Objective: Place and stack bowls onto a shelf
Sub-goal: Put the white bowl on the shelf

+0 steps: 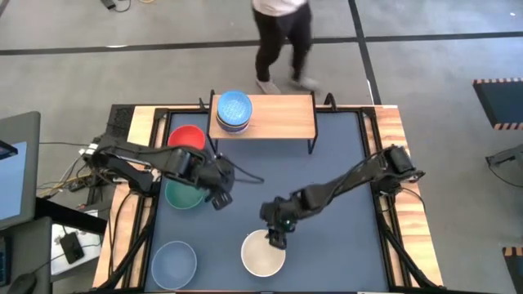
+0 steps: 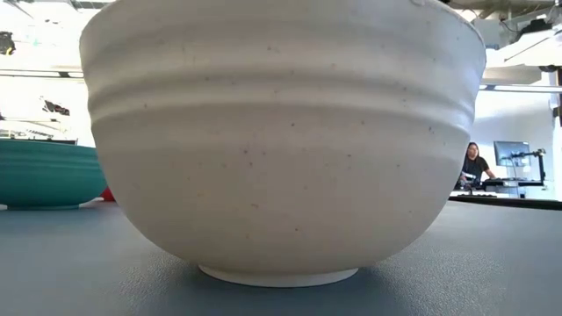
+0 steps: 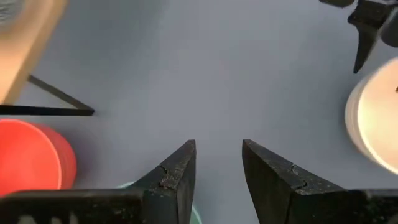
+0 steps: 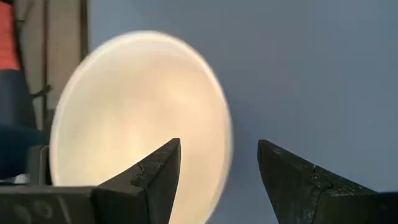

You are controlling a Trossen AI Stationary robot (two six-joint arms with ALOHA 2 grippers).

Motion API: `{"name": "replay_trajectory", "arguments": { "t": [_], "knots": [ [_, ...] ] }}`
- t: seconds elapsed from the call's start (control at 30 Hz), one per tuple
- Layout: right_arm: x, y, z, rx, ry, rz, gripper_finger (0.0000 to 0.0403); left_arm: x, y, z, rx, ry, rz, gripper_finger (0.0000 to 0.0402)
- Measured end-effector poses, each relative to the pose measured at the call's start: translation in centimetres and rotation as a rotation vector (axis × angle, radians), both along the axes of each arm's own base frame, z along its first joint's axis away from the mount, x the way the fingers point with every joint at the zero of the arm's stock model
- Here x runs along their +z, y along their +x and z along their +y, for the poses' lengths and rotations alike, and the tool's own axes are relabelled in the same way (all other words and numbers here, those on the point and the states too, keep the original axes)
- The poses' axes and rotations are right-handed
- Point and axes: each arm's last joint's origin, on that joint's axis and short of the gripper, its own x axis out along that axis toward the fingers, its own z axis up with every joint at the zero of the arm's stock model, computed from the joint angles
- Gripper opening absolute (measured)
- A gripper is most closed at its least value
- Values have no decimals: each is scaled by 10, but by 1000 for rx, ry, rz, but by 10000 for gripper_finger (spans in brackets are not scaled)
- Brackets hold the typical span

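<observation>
Cream white bowl (image 1: 263, 254) sits just beneath the right end effector (image 1: 278, 238), fingers spread.

Table layout, overhead view.
Shelf (image 1: 274, 117) stands at the table's (image 1: 343, 188) far edge, centred; a stack of bowls (image 1: 234, 111) sits on its left end. One bowl (image 1: 187, 136) lies just left of the shelf, another (image 1: 181, 194) nearer the middle of the left edge. Two bowls lie along the near edge: one (image 1: 174, 263) at the left corner, one (image 1: 263, 253) at centre.

person (image 1: 280, 37) walking beyond table (image 1: 343, 163); monitor (image 2: 510, 154) behind.
</observation>
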Motion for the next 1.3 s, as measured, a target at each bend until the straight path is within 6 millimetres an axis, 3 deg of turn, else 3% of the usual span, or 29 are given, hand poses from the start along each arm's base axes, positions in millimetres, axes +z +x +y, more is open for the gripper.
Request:
{"name": "replay_trajectory", "arguments": {
  "t": [0.2,0.33,0.53,0.67,0.87,1.1,1.3],
  "knots": [
    [-27,-2,18,-119,-12,101,230,-12,8,-16,-39,18,36,116],
    [-28,-5,19,-173,-30,115,174,-14,7,-20,-44,18,49,116],
    [-12,-7,11,-213,-30,94,28,-12,3,-23,-17,10,48,116],
    [16,-9,-5,-280,-30,13,34,-10,-3,-23,5,17,62,116],
    [64,-25,-52,-428,-82,-48,40,-2,-16,-18,89,44,46,116],
    [120,-61,-138,-606,-189,-126,28,11,-30,-12,151,47,-19,116],
    [138,-95,-214,-806,-281,-102,32,21,-39,-4,217,43,-79,116]
  ]
}}
